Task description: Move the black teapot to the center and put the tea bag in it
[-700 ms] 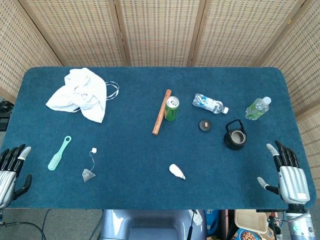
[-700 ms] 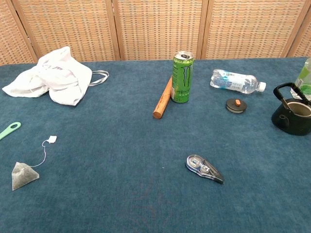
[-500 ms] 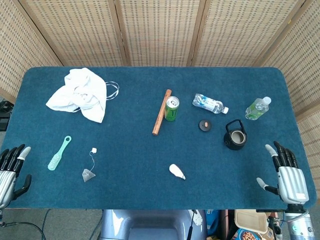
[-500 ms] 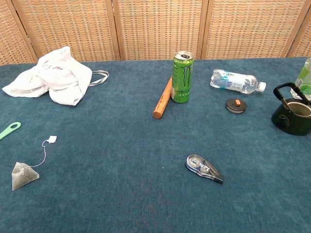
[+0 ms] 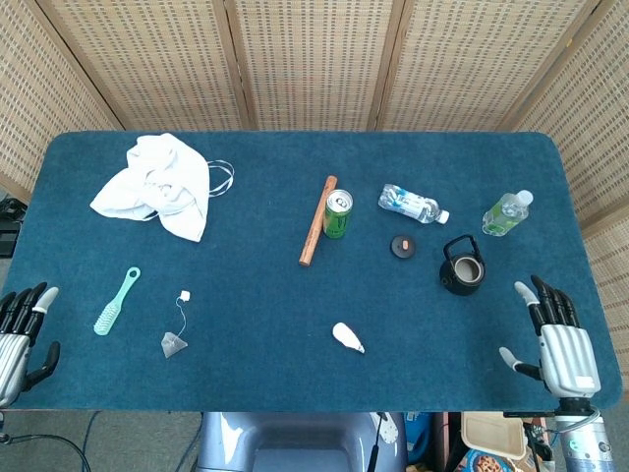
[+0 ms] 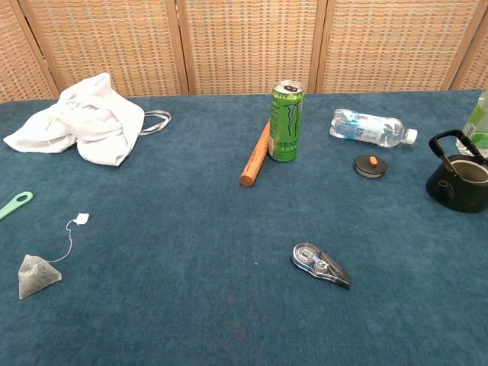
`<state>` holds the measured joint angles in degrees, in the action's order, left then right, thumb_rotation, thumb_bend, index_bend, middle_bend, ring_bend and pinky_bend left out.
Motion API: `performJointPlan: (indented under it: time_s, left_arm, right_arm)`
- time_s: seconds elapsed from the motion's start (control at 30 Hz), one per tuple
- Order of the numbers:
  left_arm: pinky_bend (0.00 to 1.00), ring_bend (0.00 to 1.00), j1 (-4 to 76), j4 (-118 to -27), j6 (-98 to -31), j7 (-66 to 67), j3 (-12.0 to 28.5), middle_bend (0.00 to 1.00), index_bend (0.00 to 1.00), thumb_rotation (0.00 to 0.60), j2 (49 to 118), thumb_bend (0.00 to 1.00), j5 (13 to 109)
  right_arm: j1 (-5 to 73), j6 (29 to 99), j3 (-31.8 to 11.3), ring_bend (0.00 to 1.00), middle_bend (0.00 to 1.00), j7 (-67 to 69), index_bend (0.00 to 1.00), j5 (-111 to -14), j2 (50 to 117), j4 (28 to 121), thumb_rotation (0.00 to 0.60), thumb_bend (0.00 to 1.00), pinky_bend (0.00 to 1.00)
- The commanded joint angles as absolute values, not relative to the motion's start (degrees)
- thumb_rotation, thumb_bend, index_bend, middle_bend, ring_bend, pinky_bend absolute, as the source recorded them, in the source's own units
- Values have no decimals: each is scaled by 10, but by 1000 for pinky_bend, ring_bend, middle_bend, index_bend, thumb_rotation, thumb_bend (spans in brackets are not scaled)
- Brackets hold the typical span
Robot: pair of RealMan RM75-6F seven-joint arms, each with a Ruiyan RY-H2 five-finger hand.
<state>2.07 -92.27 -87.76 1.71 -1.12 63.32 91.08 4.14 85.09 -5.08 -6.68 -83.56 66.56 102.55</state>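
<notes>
teapot (image 5: 462, 267) stands lidless, ahead and just inward of the right hand (image 5: 560, 339), which is spread flat and empty. left hand (image 5: 20, 334) likewise empty, tea bag (image 5: 174, 342) ahead and inward of it. risks: thin handle slipping from the fingers; lid (image 5: 402, 246) and bottle (image 5: 413, 205) nearby getting knocked.

**A staged robot test area, screened off**

Folding woven-rattan screen panels with wooden frames (image 5: 314, 59) wall off a table covered in dark blue carpet-like cloth (image 5: 265, 305). Unrelated household items lie scattered on it: a green energy-drink can (image 6: 286, 121), a crumpled white cloth bag (image 6: 84, 120), a mint-green plastic brush (image 5: 116, 301).
</notes>
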Motion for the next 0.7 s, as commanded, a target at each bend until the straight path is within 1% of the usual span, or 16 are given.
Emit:
performJointPlan:
  time_s: [0.03, 0.17, 0.33, 0.47, 0.53, 0.6, 0.7]
  left_arm:
    - [0, 0, 22, -923, -876, 18, -11, 0, 0, 600, 633, 536, 911]
    - [0, 0, 24, -926, -873, 20, -11, 0, 0, 600, 631, 535, 911]
    - [0, 0, 26, -930, -872, 24, -9, 0, 0, 600, 627, 536, 911]
    - [0, 0, 30, -935, -872, 34, -12, 0, 0, 600, 624, 536, 925]
    - [0, 0, 32, -938, -870, 37, -12, 0, 0, 600, 623, 536, 928]
    - [0, 0, 34, -941, -870, 41, -11, 0, 0, 600, 622, 536, 929]
    - [0, 0, 38, -945, -866, 49, -14, 0, 0, 600, 621, 535, 938]
  right_arm:
    - [43, 851, -52, 0, 115, -67, 121, -837, 666, 1024, 600, 332, 103]
    - [48, 848, -56, 11, 141, -60, 139, -840, 664, 1022, 600, 350, 103]
    - [60, 832, -58, 52, 199, -47, 175, -847, 655, 1020, 600, 401, 104]
    - [87, 801, -66, 76, 260, -24, 239, -859, 641, 1016, 600, 423, 106]
    - [98, 788, -69, 79, 266, -18, 252, -861, 635, 1014, 600, 435, 107]
    - [108, 777, -73, 79, 268, -13, 263, -863, 631, 1013, 600, 445, 121]
    - [134, 751, -84, 95, 280, -3, 280, -864, 626, 1008, 600, 461, 169]
